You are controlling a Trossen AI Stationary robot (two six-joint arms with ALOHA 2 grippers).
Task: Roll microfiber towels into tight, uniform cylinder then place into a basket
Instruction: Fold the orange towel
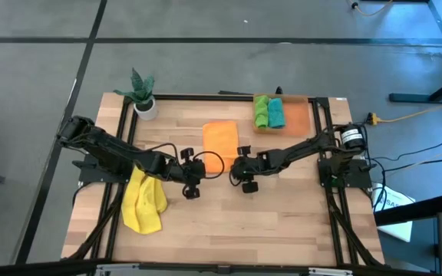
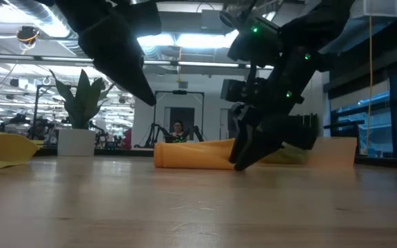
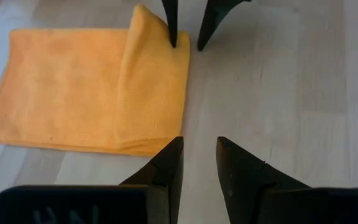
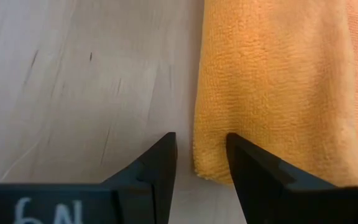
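The orange towel (image 1: pixel 220 139) lies flat at the centre of the table (image 1: pixel 282 222), its near edge folded over into the start of a roll. The left gripper (image 1: pixel 193 182) sits just left of that edge and the right gripper (image 1: pixel 243 178) just right of it. Both have their fingers parted and hold nothing; in each wrist view the fold lies just beyond the fingertips.

The step in hand appears to be rolling this towel. To do it well, both grippers should take the folded edge at its two ends at the same height, pinching the whole fold rather than one layer. They should then turn it over together, so the roll stays straight and even in thickness. Uneven pull would give a cone, not a cylinder.

At upper right, the green towel (image 1: pixel 261 111) and the teal towel (image 1: pixel 276 113) lie rolled in the basket (image 1: pixel 298 116). The yellow towel (image 1: pixel 144 202) lies crumpled at lower left.
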